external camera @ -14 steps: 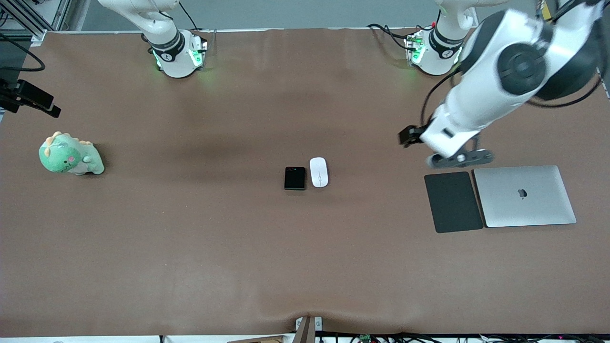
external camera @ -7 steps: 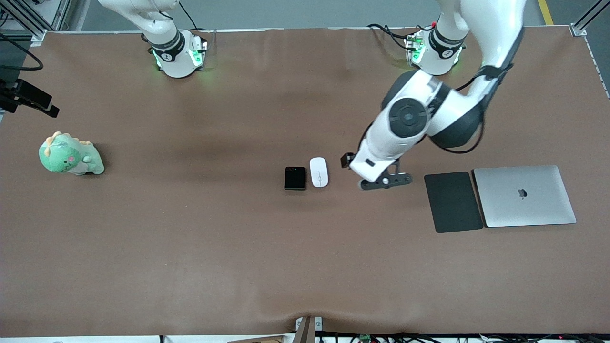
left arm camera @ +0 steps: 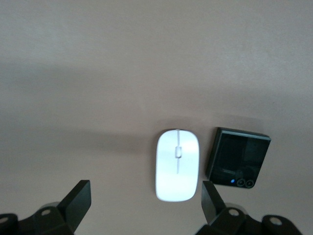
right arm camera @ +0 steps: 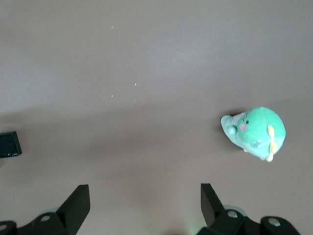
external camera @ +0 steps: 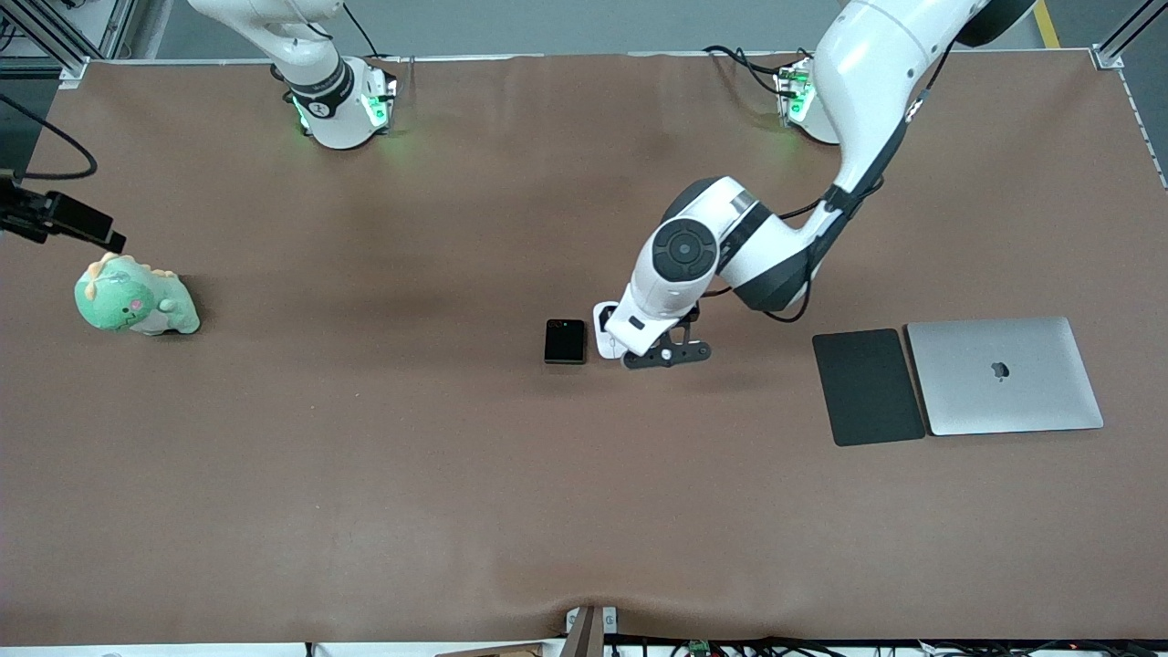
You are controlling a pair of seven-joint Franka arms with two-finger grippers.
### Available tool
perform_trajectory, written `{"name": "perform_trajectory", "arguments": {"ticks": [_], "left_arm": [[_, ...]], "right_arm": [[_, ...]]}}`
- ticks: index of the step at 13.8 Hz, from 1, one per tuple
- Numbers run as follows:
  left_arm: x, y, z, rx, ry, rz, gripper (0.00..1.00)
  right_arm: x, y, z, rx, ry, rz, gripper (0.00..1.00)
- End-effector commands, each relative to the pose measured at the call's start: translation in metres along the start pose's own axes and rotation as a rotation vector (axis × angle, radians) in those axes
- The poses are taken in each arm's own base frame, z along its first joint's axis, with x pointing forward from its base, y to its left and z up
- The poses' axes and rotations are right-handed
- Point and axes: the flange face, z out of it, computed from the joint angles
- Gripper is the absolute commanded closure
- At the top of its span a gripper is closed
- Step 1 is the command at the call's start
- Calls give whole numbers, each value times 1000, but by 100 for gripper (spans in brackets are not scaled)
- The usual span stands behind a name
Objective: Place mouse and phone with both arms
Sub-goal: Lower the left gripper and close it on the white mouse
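And the left arm has swept in fast from the laptop end of the table — its black two-finger left gripper (external camera: 667, 354) now hangs right over the middle, jaws spread wide and holding nothing. Under it lies the small white glossy oval mouse (left arm camera: 177, 164), partly hidden by the wrist in the front view, flat on the brown table cover (external camera: 365, 474). Just beside the mouse, toward the right arm's end, sits the small black glossy near-square phone (external camera: 565, 340), close but not touching it.

Here's what matters: in the left wrist view the mouse shows just inside one of the two fingertips (left arm camera: 211, 198), not centred between them, so the gripper looks to need a nudge toward the phone. The mouse's long axis, marked by its thin grey line, runs crosswise to the gap, so the fingers should close on its narrow width.

The right gripper (right arm camera: 145, 203), fingers also apart and empty, waits high over the table near the green plush dinosaur (external camera: 133, 300), well apart from the phone.

The dark-grey pad (external camera: 867, 387) and silver laptop (external camera: 1004, 375) lie untouched.
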Motion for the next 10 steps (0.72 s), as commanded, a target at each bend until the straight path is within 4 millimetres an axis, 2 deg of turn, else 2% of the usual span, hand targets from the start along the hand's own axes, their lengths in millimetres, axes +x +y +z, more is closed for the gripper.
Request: {"name": "perform_trajectory", "arguments": {"ticks": [1,5,10], "left_arm": [[-4,23,26,19,53,-2,0],[-11,44,64,20,73,-23,0],[-18,47,104,36,74,-16,0]], "right_arm": [[15,2,3,-1,46,-1,0],[37,-2,9,14,140,2,0],[55,-8,15,24,215,-3,0]]}}
